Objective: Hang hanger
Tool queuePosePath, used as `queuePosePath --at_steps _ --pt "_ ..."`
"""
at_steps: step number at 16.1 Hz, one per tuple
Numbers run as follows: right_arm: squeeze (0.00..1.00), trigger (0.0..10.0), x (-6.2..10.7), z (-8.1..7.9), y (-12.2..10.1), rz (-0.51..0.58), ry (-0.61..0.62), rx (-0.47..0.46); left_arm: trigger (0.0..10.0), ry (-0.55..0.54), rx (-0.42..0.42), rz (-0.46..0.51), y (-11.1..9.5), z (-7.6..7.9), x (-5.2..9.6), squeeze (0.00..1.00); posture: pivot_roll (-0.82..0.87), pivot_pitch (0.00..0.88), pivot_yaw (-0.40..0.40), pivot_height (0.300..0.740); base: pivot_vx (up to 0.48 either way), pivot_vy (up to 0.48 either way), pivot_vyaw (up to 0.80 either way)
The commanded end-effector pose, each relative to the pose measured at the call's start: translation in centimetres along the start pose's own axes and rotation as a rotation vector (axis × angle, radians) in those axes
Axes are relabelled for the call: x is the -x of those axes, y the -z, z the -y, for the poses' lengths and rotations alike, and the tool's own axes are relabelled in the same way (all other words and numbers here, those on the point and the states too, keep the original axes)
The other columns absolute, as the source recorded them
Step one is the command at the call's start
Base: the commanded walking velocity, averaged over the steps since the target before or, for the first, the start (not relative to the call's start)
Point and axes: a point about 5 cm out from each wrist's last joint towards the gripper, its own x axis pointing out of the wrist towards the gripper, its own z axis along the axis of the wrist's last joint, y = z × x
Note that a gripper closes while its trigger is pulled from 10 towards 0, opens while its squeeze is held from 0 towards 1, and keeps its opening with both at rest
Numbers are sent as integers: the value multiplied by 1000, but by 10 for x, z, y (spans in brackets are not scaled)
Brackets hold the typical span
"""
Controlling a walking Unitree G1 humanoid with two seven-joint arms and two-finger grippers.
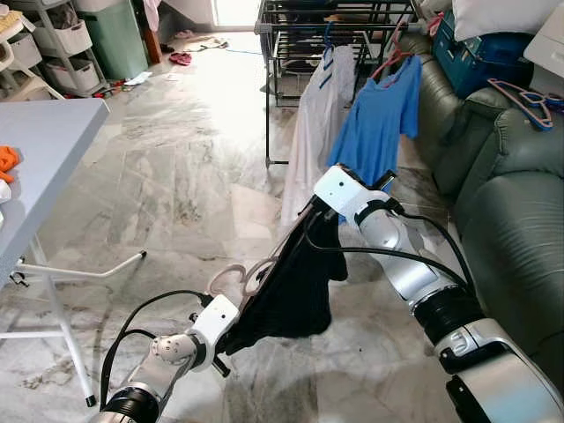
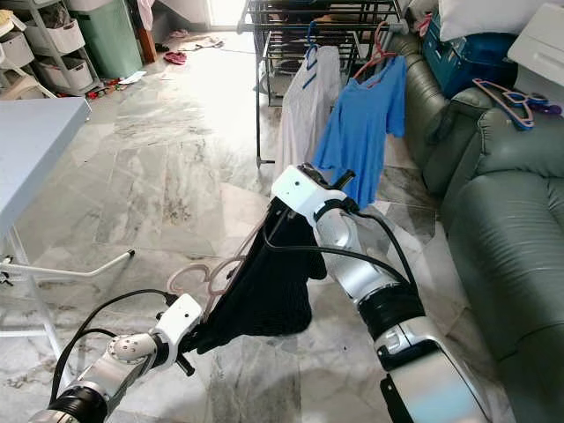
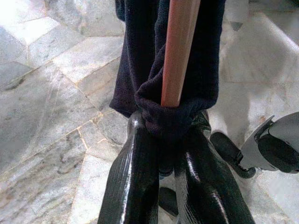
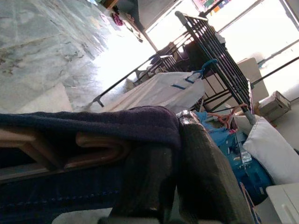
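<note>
From the head views the hanger, stiff and light under a limp dark garment, hangs short of the drying rack; wrist views show the left gripper and right gripper fingers clamped on its cloth-wrapped ends, probably the firmest holds.

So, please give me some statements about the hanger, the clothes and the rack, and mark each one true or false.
1. Both end effectors hold the hanger with the dark garment. True: the left end effector grips one end, the right end effector the other.
2. The dark garment already hangs on the drying rack. False: it is held above the floor, short of the drying rack.
3. A blue shirt hangs on the rack beside a white garment. True.
4. The blue shirt lies on the sofa. False: spare hangers lie on the green sofa.
</note>
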Motion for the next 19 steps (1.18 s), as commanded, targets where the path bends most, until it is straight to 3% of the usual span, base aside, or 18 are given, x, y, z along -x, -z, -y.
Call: queuePosePath --at_steps 1,17,18,19 --pt "0 10000 -6 40 -21 87 152 6 10000 0 62 -215 51 4 12 0 -240 0 170 740 0 0 0" --pt "0 10000 -6 40 -21 87 152 6 10000 0 62 -215 51 4 12 0 -240 0 170 740 0 0 0" --pt "0 10000 -5 36 -18 77 142 8 10000 -2 68 -203 48 3 11 0 -240 0 0 740 0 0 0" --pt "0 10000 -5 36 -18 77 142 8 10000 -2 68 -203 48 3 11 0 -240 0 0 740 0 0 0"
